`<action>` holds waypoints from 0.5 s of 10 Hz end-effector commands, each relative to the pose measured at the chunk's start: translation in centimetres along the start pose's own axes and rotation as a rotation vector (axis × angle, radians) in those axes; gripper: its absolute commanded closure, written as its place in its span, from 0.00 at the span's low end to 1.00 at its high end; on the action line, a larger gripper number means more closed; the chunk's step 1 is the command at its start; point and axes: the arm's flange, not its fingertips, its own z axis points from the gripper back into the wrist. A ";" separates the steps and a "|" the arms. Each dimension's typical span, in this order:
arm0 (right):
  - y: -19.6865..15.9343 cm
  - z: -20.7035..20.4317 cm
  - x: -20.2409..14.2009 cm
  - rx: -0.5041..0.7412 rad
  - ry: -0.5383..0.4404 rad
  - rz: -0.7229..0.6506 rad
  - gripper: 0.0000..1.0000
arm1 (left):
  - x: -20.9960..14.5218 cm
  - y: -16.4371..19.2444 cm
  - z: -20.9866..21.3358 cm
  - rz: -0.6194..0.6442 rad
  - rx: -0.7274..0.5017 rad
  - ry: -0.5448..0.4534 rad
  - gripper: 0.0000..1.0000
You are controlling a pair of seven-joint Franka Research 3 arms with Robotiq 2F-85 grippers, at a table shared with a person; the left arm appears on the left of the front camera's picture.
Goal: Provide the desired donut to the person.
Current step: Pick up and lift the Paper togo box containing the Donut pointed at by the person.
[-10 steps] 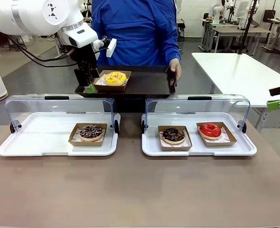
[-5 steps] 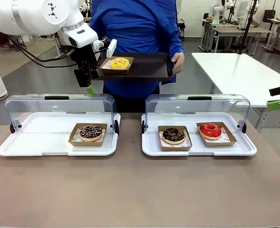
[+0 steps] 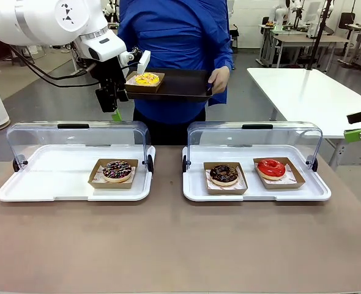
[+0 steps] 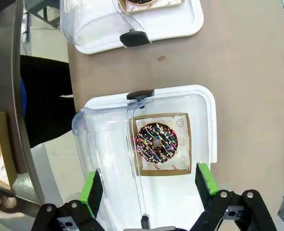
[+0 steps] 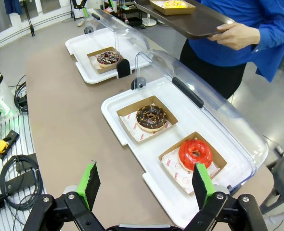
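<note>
The person (image 3: 174,37) in blue stands at the far side holding a dark tray (image 3: 183,86) level at chest height, one hand (image 3: 219,78) gripping its right edge; the yellow donut (image 3: 147,79) sits in its cardboard boat at the tray's left end, just beside the left gripper (image 4: 148,184); that claw is spread wide, nothing between the green pads, pointing down toward the left white case (image 3: 46,177) with the sprinkled donut (image 3: 117,171); the right gripper (image 5: 146,184) is wide and empty too, off to the right of the right case (image 3: 254,191), where a chocolate donut (image 3: 224,174) and a red donut (image 3: 271,168) lie side by side.
</note>
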 end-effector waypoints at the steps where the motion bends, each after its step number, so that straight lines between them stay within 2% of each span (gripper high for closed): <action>1: -0.2 -0.2 -0.1 0.003 -0.016 0.012 0.00 | 0.0 0.0 0.0 0.000 0.000 0.000 0.00; 2: -0.2 -0.2 -0.1 0.003 -0.016 0.012 0.00 | -0.9 -1.8 2.5 0.065 -0.065 -0.034 0.00; 3: -0.2 -0.2 -0.1 0.003 -0.016 0.012 0.00 | -4.2 -4.2 5.1 0.160 -0.132 -0.076 0.00; 5: -0.2 -0.2 -0.1 0.003 -0.016 0.012 0.00 | -13.0 -8.9 9.0 0.285 -0.168 -0.222 0.00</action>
